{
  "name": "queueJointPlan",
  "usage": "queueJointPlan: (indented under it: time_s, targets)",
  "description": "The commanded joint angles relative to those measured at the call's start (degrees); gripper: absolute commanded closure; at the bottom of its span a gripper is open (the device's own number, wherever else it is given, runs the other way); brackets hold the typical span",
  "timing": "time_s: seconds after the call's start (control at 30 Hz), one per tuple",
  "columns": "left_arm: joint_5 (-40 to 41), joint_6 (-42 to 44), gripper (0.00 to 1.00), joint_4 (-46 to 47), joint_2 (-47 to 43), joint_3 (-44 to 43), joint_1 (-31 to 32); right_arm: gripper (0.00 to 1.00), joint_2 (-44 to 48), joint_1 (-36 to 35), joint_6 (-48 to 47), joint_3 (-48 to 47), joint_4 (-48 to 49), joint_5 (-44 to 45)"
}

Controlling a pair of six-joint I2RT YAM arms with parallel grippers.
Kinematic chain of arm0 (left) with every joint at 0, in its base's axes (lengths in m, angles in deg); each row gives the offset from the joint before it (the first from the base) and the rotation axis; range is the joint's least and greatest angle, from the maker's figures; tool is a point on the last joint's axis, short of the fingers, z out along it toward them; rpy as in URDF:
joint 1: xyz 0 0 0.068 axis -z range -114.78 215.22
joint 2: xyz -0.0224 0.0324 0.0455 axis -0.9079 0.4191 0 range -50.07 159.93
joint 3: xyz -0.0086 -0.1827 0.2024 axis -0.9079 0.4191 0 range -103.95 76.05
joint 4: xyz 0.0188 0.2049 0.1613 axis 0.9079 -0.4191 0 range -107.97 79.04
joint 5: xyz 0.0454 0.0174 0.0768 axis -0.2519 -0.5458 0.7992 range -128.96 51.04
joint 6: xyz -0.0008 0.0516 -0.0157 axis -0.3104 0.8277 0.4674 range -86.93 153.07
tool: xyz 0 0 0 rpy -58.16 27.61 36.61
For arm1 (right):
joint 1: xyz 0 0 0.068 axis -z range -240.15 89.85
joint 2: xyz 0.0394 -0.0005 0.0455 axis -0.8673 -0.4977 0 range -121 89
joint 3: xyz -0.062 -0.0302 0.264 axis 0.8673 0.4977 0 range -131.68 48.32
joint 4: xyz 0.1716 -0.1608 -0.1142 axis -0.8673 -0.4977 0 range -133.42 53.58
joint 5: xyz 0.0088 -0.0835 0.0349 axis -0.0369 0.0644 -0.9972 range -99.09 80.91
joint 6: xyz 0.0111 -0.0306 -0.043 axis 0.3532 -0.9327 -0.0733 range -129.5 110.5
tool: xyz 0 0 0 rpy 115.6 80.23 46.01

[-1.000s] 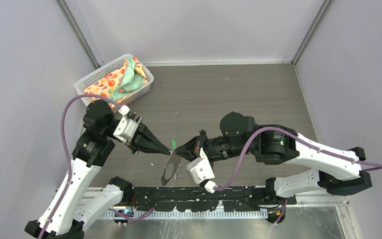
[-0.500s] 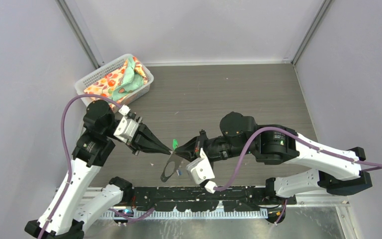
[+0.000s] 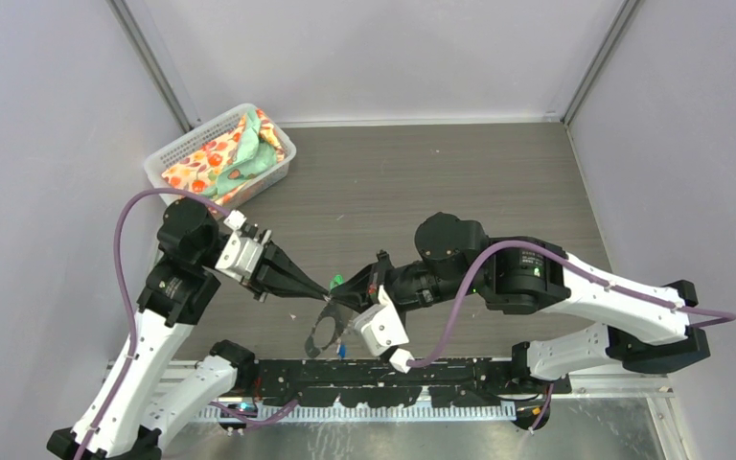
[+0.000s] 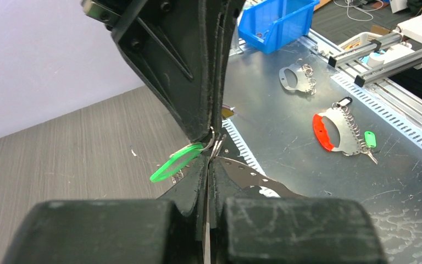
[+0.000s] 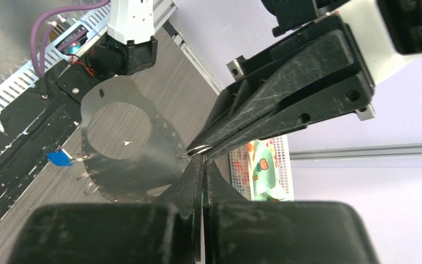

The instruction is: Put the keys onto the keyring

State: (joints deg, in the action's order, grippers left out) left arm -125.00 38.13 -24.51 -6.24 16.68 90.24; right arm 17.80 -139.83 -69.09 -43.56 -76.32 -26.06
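I see the blue key (image 5: 60, 158) hanging on the keyring (image 5: 159, 151) pinched in my left gripper (image 5: 203, 160); my right gripper clamps the green key (image 4: 173, 163), apparently not yet threaded on.

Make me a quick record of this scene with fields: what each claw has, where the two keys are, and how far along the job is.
right claw: shut, pinching the green key by its small ring
left claw: shut on the keyring, at its edge
claws: tip to tip above the table
blue key: hanging at the keyring's edge
progress: green key not yet visibly on the keyring
basket: far left corner, holding cloths
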Motion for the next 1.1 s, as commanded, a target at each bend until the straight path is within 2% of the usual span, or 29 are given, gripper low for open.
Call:
queueJointPlan:
  time_s: [0.0, 0.3, 0.63, 0.8, 1.07]
  targets:
    - [-0.41, 0.91, 1.0, 2.11, -0.94, 0.61, 0.13, 0.99, -0.9, -0.15, 0.11, -3.49, 3.59, 0.66]
    - [0.31, 1.63, 1.0, 2.03, -1.3, 0.68, 0.13, 0.99, -2.39, -0.17, 1.94, -4.88, 2.41, 3.97]
    - [-0.63, 2.51, 1.0, 1.96, -1.69, 0.12, 0.14, 0.99, 0.87, 0.9, 0.95, -2.58, 0.81, 6.61]
    - [-0.56, 1.66, 1.0, 1.63, -1.15, -1.09, 0.18, 0.99, 4.06, 1.04, 1.01, 0.86, 0.0, 5.65]
    - [-0.48, 0.24, 1.0, 2.24, 1.38, -3.71, 0.72, 0.99, 6.46, 0.94, 1.01, 4.73, 3.93, 3.18]
